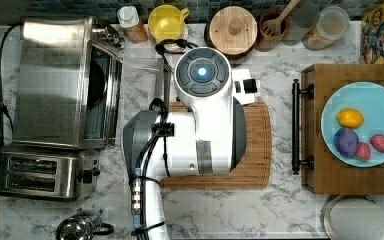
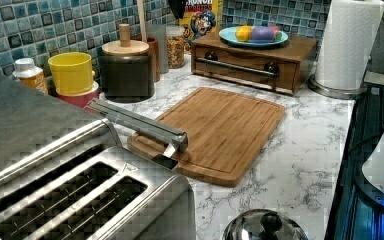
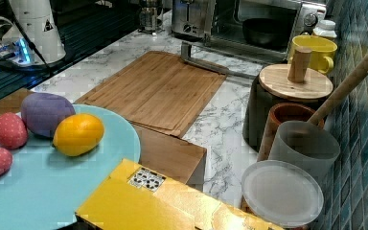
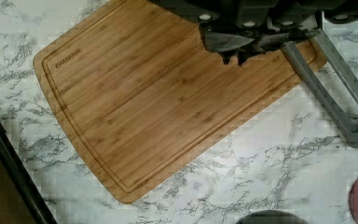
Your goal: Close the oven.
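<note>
The oven (image 1: 50, 80) is a steel box at the top view's left, its door swung down and open. Its bar handle (image 1: 160, 85) reaches the edge of the bamboo cutting board (image 1: 257, 145). In the left view the handle (image 2: 140, 124) hangs over the board's near corner (image 2: 220, 130). The right view shows the dark oven cavity (image 3: 263, 26) with a black pan inside and the handle (image 3: 202, 62) in front of it. In the wrist view my gripper (image 4: 233, 57) is shut and holds nothing. It hovers over the board (image 4: 158, 93) just beside the handle (image 4: 324, 95).
A two-slot toaster (image 1: 45, 172) stands beside the oven, with a steel kettle (image 1: 77, 227) near it. A yellow cup (image 1: 166, 22), a wood-lidded canister (image 1: 233, 27) and jars line the back wall. A wooden drawer box (image 1: 312, 125) carries a blue plate (image 1: 375, 95) of fruit.
</note>
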